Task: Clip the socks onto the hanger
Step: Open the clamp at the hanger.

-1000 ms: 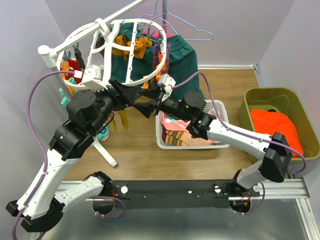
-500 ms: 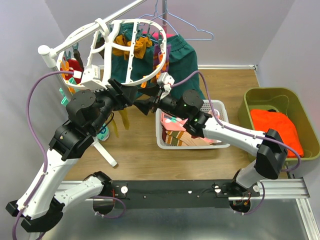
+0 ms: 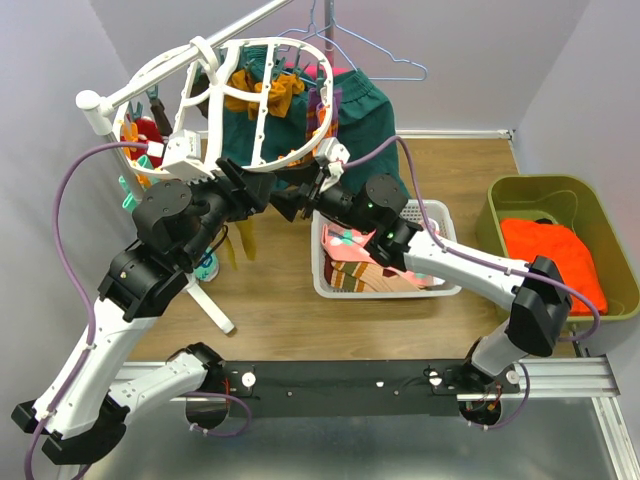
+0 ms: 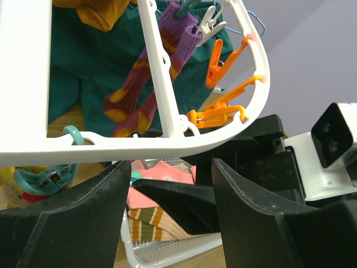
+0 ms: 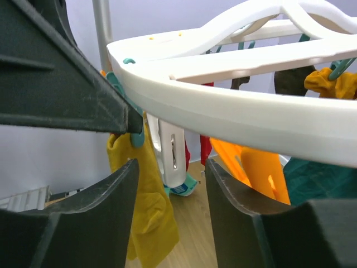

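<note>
Beneath the near rim of the hanger (image 3: 265,110), the left gripper (image 3: 258,190) and the right gripper (image 3: 290,203) point at each other, tips very close; whether they touch cannot be told. The left wrist view shows the left gripper (image 4: 170,184) with its 2 fingers spread apart and released, gripping nothing; a dark finger of the right gripper reaches into the gap between them. The right gripper (image 5: 170,167) is closing, nothing between its fingers, just under the hanger's white rim (image 5: 234,117).

Hanging from the hanger are several socks: a maroon striped sock (image 4: 139,95) clipped beside a white bar, mustard socks (image 3: 265,90) under its far side, a red sock (image 3: 145,130) at its left end, and a long mustard sock (image 5: 139,212) dangling below its near-left edge. Orange clips (image 4: 220,109) dangle empty along the hanger's curved rim, and a teal clip (image 4: 42,178) sits under its left part.

Behind the hanger hangs a dark green garment (image 3: 360,110). Right of and below the hanger, a white mesh basket (image 3: 440,215) on the table (image 3: 280,310) holds more socks (image 3: 350,260), pink, teal and striped tan. Far right of the hanger, an olive bin (image 3: 590,200) holds an orange cloth (image 3: 550,250).
</note>
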